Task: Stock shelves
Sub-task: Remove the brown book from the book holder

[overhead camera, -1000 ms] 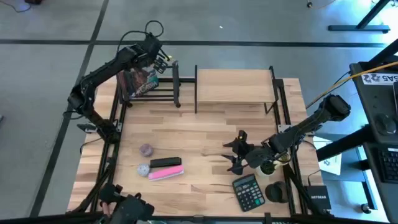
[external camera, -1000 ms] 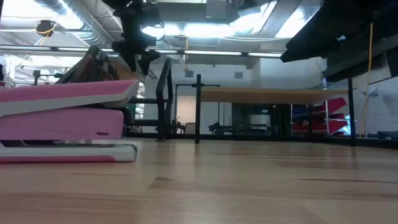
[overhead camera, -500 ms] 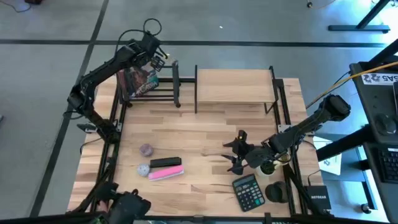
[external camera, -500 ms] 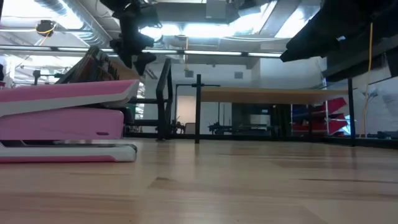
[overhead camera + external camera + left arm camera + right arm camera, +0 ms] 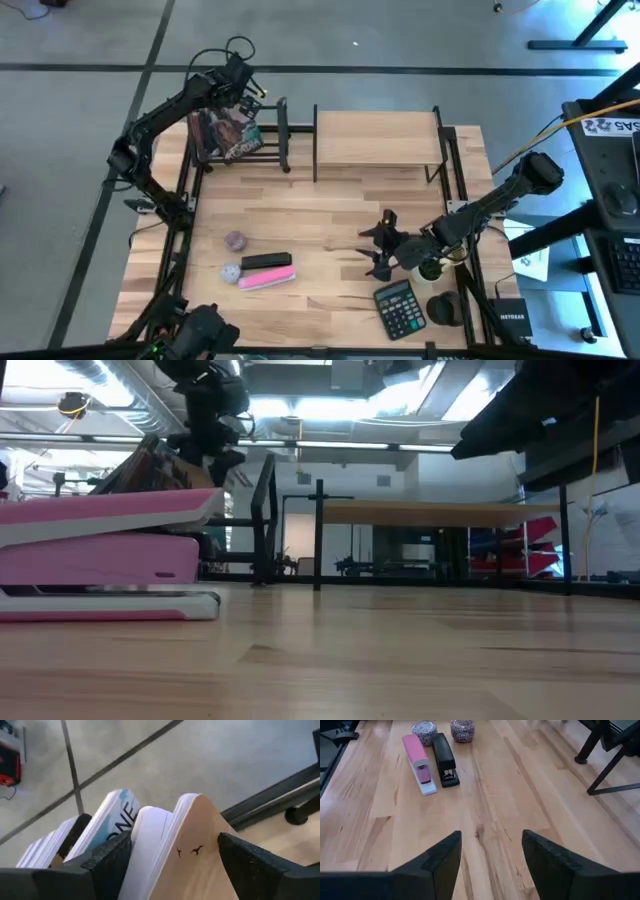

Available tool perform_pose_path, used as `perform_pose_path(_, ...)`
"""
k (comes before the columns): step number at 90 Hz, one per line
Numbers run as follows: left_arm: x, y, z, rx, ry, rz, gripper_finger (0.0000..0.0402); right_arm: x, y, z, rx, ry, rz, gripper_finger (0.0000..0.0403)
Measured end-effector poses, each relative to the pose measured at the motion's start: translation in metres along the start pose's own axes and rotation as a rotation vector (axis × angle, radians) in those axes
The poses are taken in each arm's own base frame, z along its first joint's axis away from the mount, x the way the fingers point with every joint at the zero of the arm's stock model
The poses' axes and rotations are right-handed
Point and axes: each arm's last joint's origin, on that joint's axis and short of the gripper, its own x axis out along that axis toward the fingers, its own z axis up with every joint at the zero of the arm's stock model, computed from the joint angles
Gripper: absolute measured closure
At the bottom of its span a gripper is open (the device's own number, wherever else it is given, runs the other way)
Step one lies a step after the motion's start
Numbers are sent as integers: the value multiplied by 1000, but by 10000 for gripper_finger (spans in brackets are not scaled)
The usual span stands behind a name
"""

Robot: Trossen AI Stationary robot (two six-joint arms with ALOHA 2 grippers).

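So the left arm is seen stretched up toward the far left corner of the worktop [image 5: 330,215], elbow bent out over the left edge, wrist angled down. Its left gripper [image 5: 243,92] is parked right above the books [image 5: 226,132] in the black rack [image 5: 270,135], and in the left wrist view the two dark fingers [image 5: 107,862] are spread either side of the top edges of a couple of books [image 5: 165,850]; whether the covers are actually touched can't be told. The books are leaned over sideways, not upright: one tan cover with a small bird mark, white page blocks, and one spine with blue lettering.

The right arm is folded low along the right edge, reaching in toward the middle, with the right gripper [image 5: 380,248] held well above the wood and its jaws spread wide around nothing. Bare planks are seen between the chunky black fingers [image 5: 440,860] in its wrist view.

The rack is made of thin black metal bars and sits at the far left corner. Just beside it, along the far edge, the wooden shelf [image 5: 378,137] is stood: a flat pale board on thin black posts.

Near the left front, a pink stapler [image 5: 266,278] and a black stapler [image 5: 265,261] are laid side by side, with two small round speckled tins [image 5: 233,241] next to them. A dark calculator [image 5: 400,308] is lying at the right front.
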Motion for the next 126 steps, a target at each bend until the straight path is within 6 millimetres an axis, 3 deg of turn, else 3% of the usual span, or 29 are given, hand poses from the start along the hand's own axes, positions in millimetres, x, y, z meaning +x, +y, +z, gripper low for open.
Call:
perform_pose_path(17, -1, -1, -2, -3, 16, -33, 182, 0, 0, 1, 3, -8, -6, 208)
perform_pose_path(42, -7, -6, -4, 20, 26, -38, 374, 0, 1, 3, 11, -29, 4, 208)
perform_pose_path(55, -24, -7, 2, 25, -19, -33, 394, 0, 1, 3, 7, -29, 3, 208)
perform_pose_path(65, -51, -6, 13, 14, -106, -43, 399, 0, 1, 3, -5, -29, 3, 208)
perform_pose_path(78, -102, -2, 26, -13, -276, -71, 400, 0, 1, 3, -8, -34, -6, 208)
perform_pose_path(92, -156, -1, 26, -40, -415, -153, 401, 0, 1, 3, -7, -35, -5, 208)
perform_pose_path(111, -227, -14, 5, -64, -568, -406, 401, -1, 0, 4, -34, -51, -41, 208)
perform_pose_path(126, -272, -36, -33, 21, -592, -604, 401, -14, 0, 7, -32, -136, -134, 208)
